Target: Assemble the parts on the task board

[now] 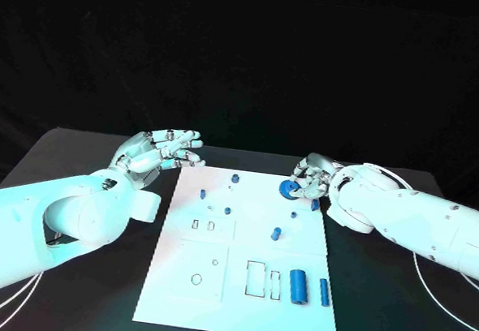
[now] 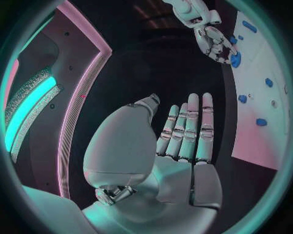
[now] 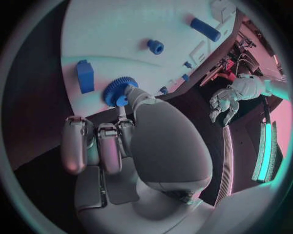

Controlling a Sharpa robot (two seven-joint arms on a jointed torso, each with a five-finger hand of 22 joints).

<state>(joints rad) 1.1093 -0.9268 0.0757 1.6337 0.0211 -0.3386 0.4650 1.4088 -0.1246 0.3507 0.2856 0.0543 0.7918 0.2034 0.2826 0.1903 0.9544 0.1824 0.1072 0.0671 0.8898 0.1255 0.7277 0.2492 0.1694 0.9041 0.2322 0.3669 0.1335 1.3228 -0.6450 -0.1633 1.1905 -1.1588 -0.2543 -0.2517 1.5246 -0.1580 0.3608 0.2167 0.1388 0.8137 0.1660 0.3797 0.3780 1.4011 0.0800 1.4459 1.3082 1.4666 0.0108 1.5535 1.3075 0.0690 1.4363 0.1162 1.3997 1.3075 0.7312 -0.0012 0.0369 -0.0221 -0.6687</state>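
- the right silver hand (image 1: 312, 177) is at the far right corner of the flat white task board (image 1: 236, 296). its fingers are closed on a round blue gear with little teeth (image 1: 290, 190).
- from the right wrist camera, a fingertip (image 3: 124, 100) presses on the rim of the gear (image 3: 114, 90). the gear looks like it sits at the board's far edge. i cannot tell if it is lifted or resting on the board.
- the left silver hand (image 1: 161, 149) floats just off the far left corner of the board. it holds nothing, and its fingers (image 2: 190, 127) are straight and side by side.
- what could go wrong: the hold on the gear looks small, just at the rim. i think the gear could slip and roll off the far edge, because it is so close to it.
- the gear could also bump the small blue pegs (image 1: 221, 209) standing close by if it swings low.
- the gear is round, so it has no long side. its flat face seems tipped toward the robot, but i am not sure.
- the long blue cylinder (image 1: 297, 286) lies near the front right of the board. its long side runs from near to far, next to a thinner blue rod (image 1: 324, 292) that lies the same way.
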